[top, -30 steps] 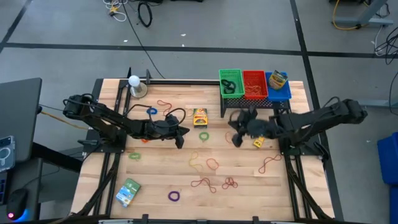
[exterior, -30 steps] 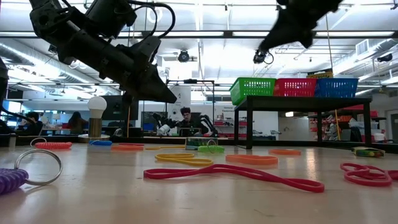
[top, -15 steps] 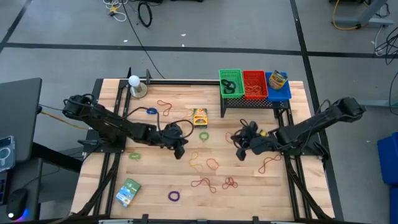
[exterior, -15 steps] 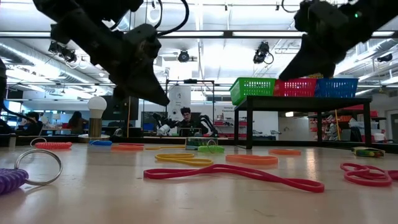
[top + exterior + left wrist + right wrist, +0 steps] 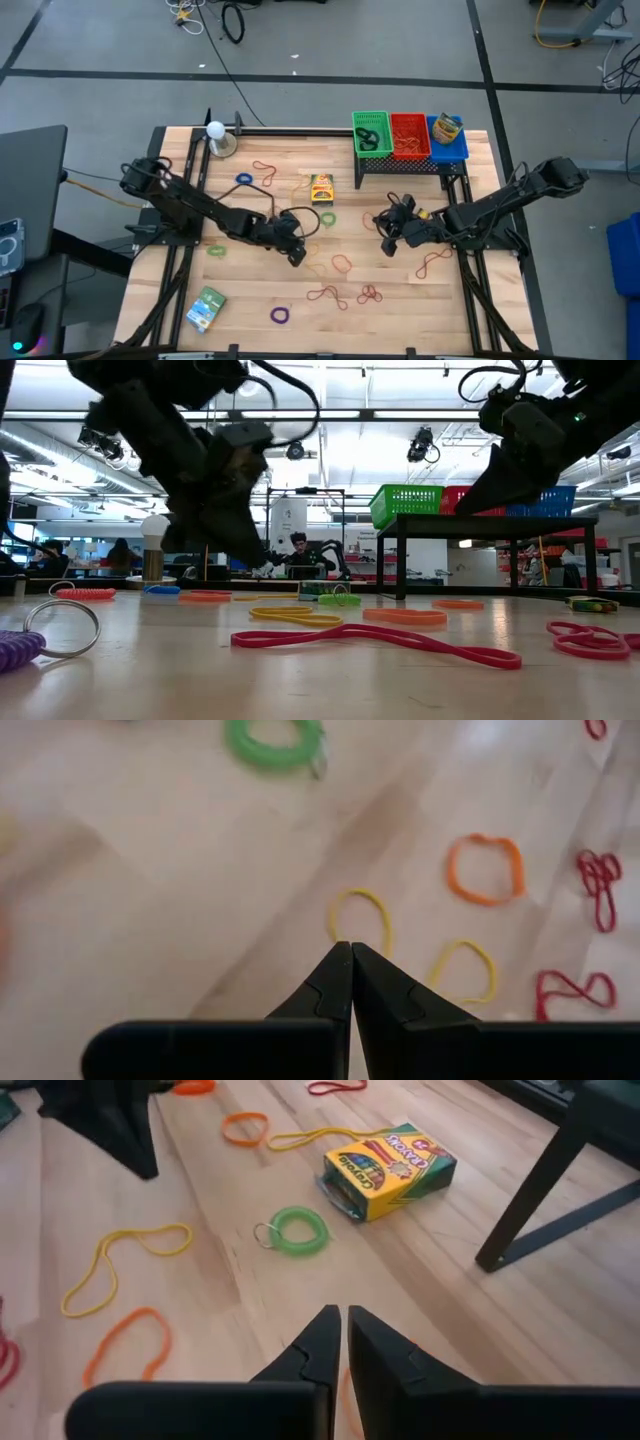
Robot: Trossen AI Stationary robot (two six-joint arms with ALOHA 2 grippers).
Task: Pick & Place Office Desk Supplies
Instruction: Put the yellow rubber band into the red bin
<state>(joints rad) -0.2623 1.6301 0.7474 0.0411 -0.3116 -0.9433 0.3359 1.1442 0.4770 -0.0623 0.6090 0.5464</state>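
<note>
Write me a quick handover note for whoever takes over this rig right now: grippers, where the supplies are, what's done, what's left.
Left gripper: jaws shut, empty, above the yellow bands mid-table.
Right gripper: jaws nearly closed, holding nothing, above bare wood right of centre.
Done: green basket, red basket and blue basket on the rack each hold some items.
Left on the table: crayon box, green coil ring, green-blue packet, purple ring, red bands and orange bands.
</note>
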